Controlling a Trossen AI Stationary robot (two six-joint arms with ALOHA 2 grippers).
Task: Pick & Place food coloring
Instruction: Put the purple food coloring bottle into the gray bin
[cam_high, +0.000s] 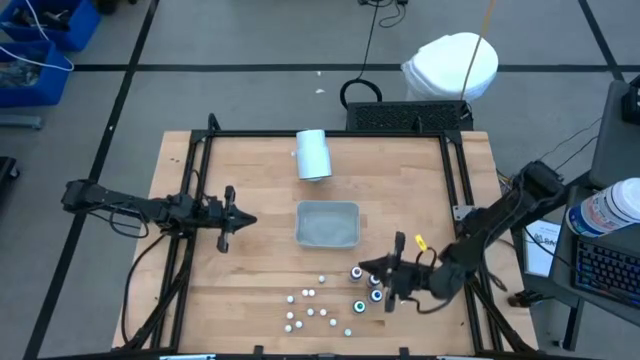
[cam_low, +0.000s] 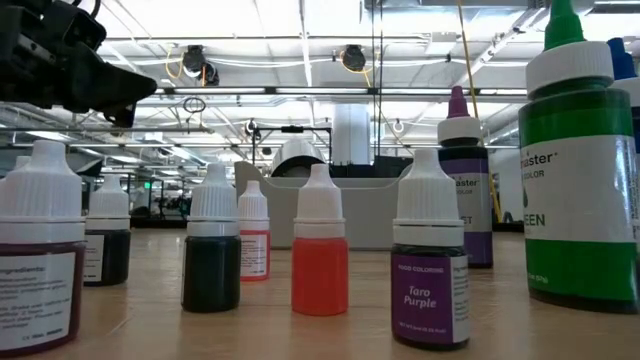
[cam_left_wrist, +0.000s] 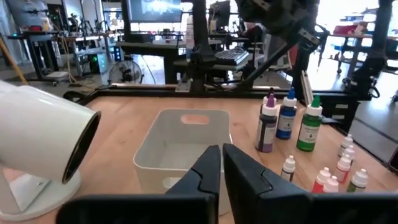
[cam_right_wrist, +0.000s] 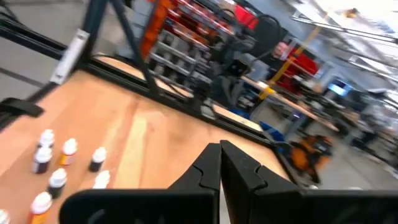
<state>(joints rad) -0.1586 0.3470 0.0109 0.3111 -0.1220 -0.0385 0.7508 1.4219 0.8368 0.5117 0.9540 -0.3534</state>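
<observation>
High view: wooden bench (cam_high: 250, 270) with a grey tray (cam_high: 327, 224) near the middle and a white cylinder (cam_high: 314, 155) tilted on a stand beyond it, toward the far edge. Food coloring bottles (cam_high: 310, 312) sit scattered near the front edge, right of centre: small whitish ones on the left of the cluster, dark taller ones (cam_high: 366, 283) on the right. Left tool (cam_high: 243, 221) hangs left of the tray, well apart from the bottles, fingers clenched, nothing in them. Right tool (cam_high: 372, 265) is well above the dark bottles, clear of them.

Low view: bottles stand upright in a row on the bench. Readable ones: a purple-labelled bottle (cam_low: 429, 262), a red bottle (cam_low: 320, 243), a big green bottle (cam_low: 578, 165) at the right edge. Tray shows behind them. Part of a dark arm sits top left.

Left wrist view: left tool's fingers (cam_left_wrist: 210, 169) nearly together, empty, pointing at the tray (cam_left_wrist: 180, 146). Cylinder (cam_left_wrist: 43, 134) close beside it. Three tall bottles (cam_left_wrist: 288, 121), purple, blue, green, stand past the tray, small ones (cam_left_wrist: 333, 177) nearer.

Right wrist view: right tool (cam_right_wrist: 220, 158) clenched, nothing between its fingers. A few small bottles (cam_right_wrist: 59, 163) stand on the bench off to one side.
</observation>
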